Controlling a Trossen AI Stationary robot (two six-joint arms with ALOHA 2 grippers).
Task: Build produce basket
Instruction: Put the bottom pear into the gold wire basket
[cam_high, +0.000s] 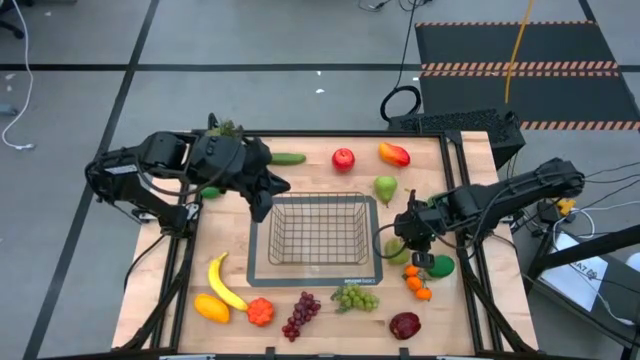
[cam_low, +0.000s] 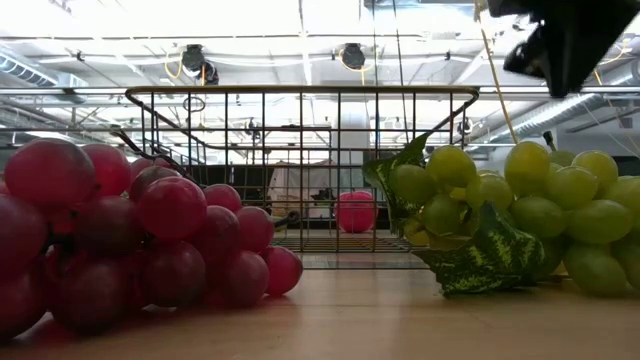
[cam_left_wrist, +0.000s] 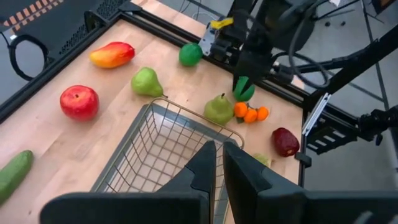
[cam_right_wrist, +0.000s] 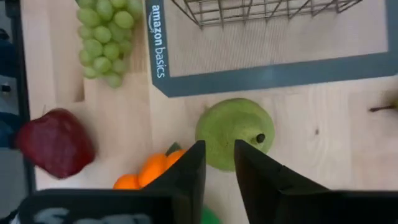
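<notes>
I saw red grapes and green grapes before my wire basket, a red apple beyond

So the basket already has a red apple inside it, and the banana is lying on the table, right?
Not quite. The basket has nothing in it; the high view shows only bare wire and its dark base. The red apple sits on the table beyond the basket. In the low view it only shows through the mesh. The banana is lying on the table, as you said.

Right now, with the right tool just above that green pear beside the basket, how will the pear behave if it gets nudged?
The green pear looks rounded and smooth, so it would probably roll or wobble. It seems light plastic and rigid, so the right tool could easily knock it toward the oranges.
</notes>
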